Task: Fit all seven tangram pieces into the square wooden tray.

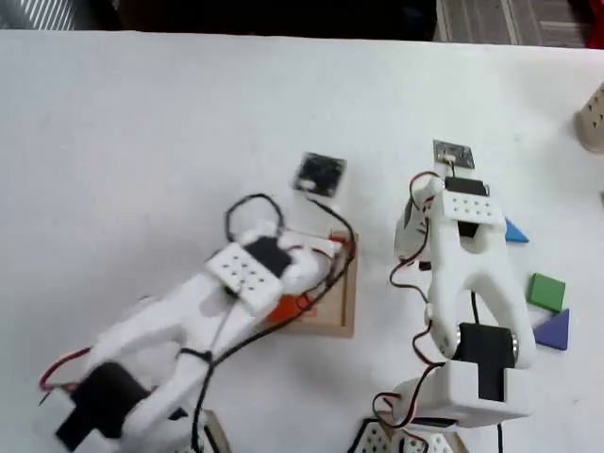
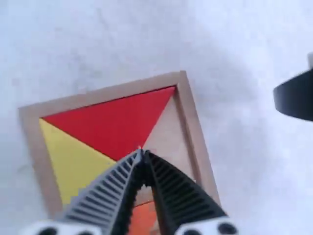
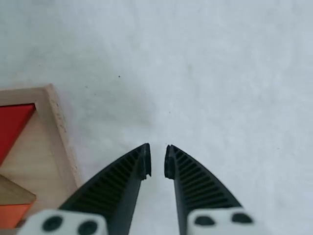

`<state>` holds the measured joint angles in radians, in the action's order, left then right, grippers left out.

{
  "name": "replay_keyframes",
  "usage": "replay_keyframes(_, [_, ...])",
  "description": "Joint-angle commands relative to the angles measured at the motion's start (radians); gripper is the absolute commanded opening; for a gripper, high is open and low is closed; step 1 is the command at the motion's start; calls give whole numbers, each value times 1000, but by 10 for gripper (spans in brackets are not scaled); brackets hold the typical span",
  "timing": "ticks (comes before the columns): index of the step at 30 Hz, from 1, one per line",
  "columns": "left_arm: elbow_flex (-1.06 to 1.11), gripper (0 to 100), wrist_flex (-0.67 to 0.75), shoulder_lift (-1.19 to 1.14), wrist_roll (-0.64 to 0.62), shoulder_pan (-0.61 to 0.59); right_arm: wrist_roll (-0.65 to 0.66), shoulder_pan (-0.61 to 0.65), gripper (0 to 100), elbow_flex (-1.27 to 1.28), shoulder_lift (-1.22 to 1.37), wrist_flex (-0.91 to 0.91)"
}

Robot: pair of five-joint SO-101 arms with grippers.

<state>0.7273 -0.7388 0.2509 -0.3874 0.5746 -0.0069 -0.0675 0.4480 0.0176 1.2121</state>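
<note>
The square wooden tray [image 2: 190,117] holds a red triangle [image 2: 112,122], a yellow triangle [image 2: 68,161] and an orange piece [image 2: 144,220], with bare wood beside them. My left gripper [image 2: 143,154] hangs shut over the tray's middle, with nothing between its fingers. In the high view the left arm [image 1: 245,269] covers most of the tray [image 1: 344,307]. My right gripper [image 3: 156,159] is open by a narrow gap over bare table, just off the tray's corner [image 3: 55,122]. Loose pieces lie on the table by the right arm: a blue triangle [image 1: 514,231], a green square [image 1: 545,292] and a purple triangle [image 1: 555,331].
The white table stretches wide behind and to the left of the tray. A pale pegged object [image 1: 592,118] stands at the far right edge. Part of the other arm shows as a dark shape [image 2: 293,98] in the left wrist view.
</note>
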Motion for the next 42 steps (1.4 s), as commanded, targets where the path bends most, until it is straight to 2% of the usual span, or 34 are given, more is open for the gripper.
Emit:
replay_keyframes(1, [32,24,-3,168,6,-122,5,-8,56,-3,-44,-13])
replay_keyframes(5, [89,24,-3,263,6,-211,5,-8,56,-3,-44,-15])
replay_keyframes(10, [160,24,-3,334,6,-119,6,-13,56,-3,-44,-15])
replay_keyframes(16, [213,24,-3,424,29,-54,9,-113,55,-2,-44,-7])
replay_keyframes(19, [215,24,-9,453,121,-59,101,-177,40,17,-58,1])
replay_keyframes(22, [258,24,15,461,167,-59,212,-292,18,0,-81,30])
replay_keyframes(27, [364,24,218,458,209,-85,411,-479,35,-54,-90,58])
replay_keyframes(30, [382,53,265,458,210,-105,468,-547,36,-121,-76,85])
replay_keyframes(32, [382,117,265,458,206,-117,465,-575,61,-155,-56,87])
replay_keyframes(36, [384,243,230,458,204,-120,423,-613,176,-201,19,85])
replay_keyframes(39, [381,239,216,458,204,-120,425,-630,229,-258,101,84])
replay_keyframes(42, [381,206,216,458,204,-120,425,-642,230,-336,208,71])
